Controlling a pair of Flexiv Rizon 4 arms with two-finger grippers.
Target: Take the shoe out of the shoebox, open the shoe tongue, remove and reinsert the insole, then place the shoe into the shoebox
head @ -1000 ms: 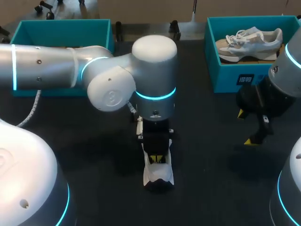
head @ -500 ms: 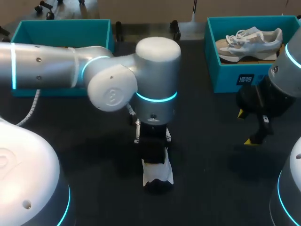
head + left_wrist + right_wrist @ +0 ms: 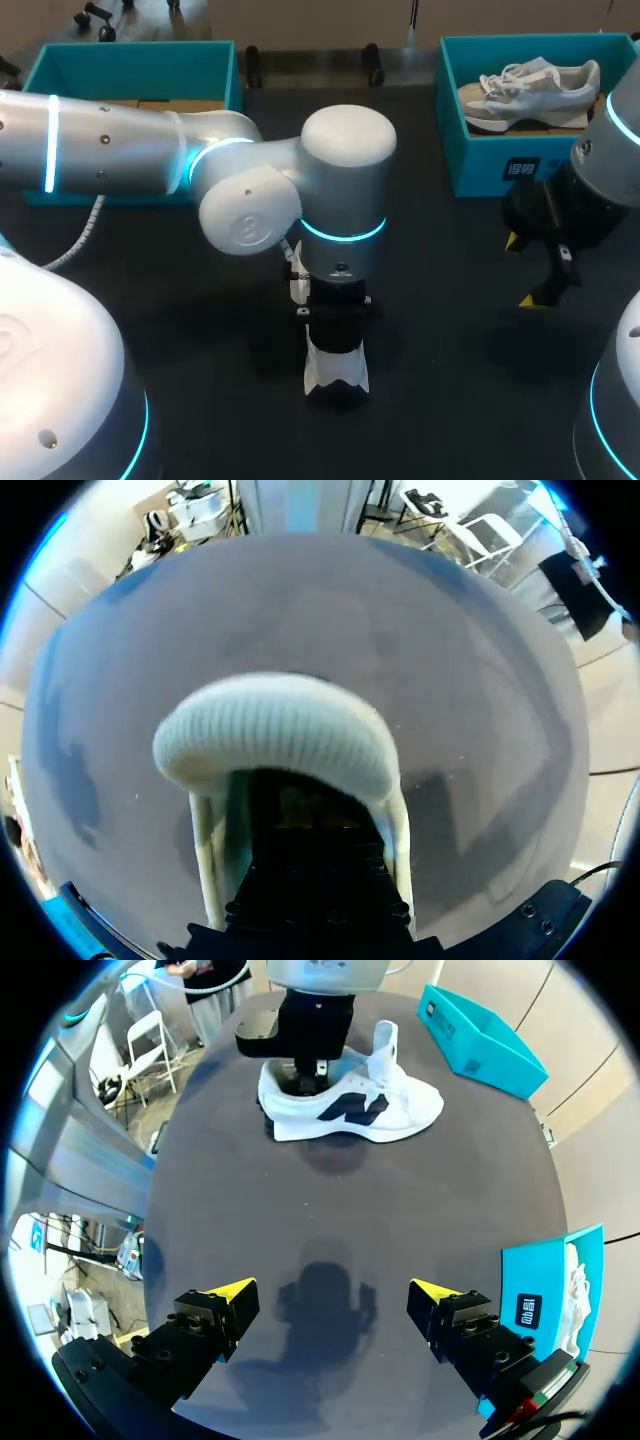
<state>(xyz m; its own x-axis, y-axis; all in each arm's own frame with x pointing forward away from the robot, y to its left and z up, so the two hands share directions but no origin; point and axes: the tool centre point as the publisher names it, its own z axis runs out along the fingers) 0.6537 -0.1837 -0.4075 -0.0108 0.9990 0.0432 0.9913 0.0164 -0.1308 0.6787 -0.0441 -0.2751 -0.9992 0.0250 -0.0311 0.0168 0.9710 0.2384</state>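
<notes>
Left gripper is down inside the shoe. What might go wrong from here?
1. The left gripper is sunk in the shoe, so what it grips is hidden; a pull may bring up nothing, or more than the insole.
2. The shoe stands free on the table, and the right gripper hangs open well apart from it; pulling upward would likely lift or tip the whole shoe.
</notes>
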